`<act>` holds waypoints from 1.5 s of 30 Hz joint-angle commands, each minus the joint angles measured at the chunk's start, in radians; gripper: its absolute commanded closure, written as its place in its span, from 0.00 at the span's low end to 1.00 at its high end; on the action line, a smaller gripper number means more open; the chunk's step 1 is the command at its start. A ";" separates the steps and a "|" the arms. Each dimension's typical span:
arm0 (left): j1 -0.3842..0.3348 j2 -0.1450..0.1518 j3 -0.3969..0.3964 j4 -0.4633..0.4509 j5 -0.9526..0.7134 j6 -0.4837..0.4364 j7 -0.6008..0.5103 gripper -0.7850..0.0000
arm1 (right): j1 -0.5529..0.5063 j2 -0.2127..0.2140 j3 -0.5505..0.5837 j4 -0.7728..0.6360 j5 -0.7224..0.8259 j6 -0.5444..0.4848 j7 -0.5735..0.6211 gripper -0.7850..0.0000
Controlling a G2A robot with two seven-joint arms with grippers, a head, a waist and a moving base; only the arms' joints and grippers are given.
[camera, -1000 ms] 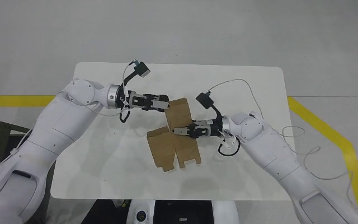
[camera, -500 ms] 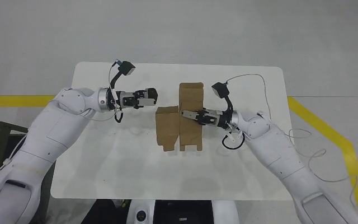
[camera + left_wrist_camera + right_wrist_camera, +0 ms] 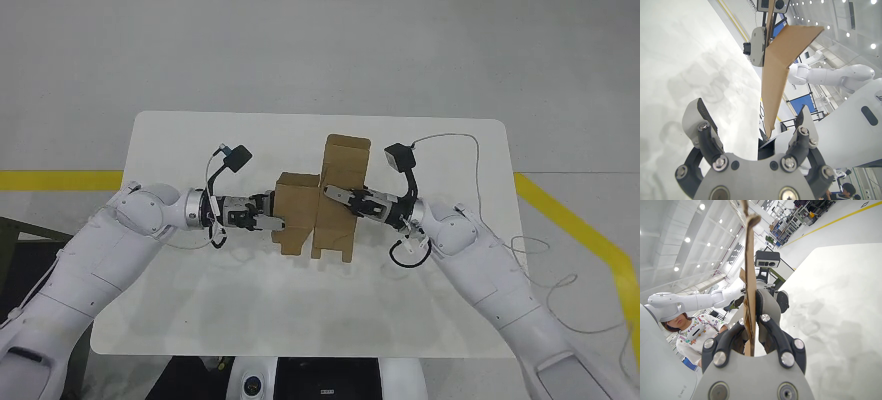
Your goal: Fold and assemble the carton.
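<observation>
The brown cardboard carton (image 3: 322, 205) is a partly folded blank held above the middle of the white table (image 3: 180, 140). My right gripper (image 3: 337, 193) is shut on one of its panels; in the right wrist view the cardboard (image 3: 750, 275) runs edge-on between the closed fingers of that gripper (image 3: 750, 306). My left gripper (image 3: 270, 222) is at the carton's left panel. In the left wrist view this gripper (image 3: 751, 113) is open, and a corner of the cardboard (image 3: 776, 75) hangs in the gap between its fingers, with no visible contact.
A thin cable (image 3: 455, 150) loops from the right wrist over the far right part of the table. Yellow floor lines (image 3: 60, 180) run past both sides. Bare table lies near the front edge and along the far side.
My left gripper has moved slightly down to the carton's left panel. My right gripper has turned the carton and shifted it slightly farther from the front edge.
</observation>
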 commanded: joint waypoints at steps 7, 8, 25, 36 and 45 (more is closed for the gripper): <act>0.013 0.001 -0.004 -0.027 -0.005 0.015 -0.015 1.00 | 0.001 -0.011 -0.002 0.006 -0.013 0.001 -0.018 1.00; 0.015 0.001 -0.005 -0.030 -0.005 0.018 -0.018 1.00 | 0.001 -0.012 -0.002 0.009 -0.015 0.000 -0.018 1.00; 0.018 0.013 -0.035 -0.031 -0.070 0.119 -0.119 1.00 | -0.015 -0.003 0.047 0.024 0.022 -0.003 0.071 0.00; -0.022 0.049 0.008 -0.093 -0.014 0.219 -0.220 1.00 | -0.040 0.053 0.134 -0.029 0.176 0.085 0.422 0.00; -0.061 0.089 0.082 -0.142 -0.031 0.257 -0.258 1.00 | -0.055 0.066 0.109 -0.065 0.217 0.140 0.481 0.55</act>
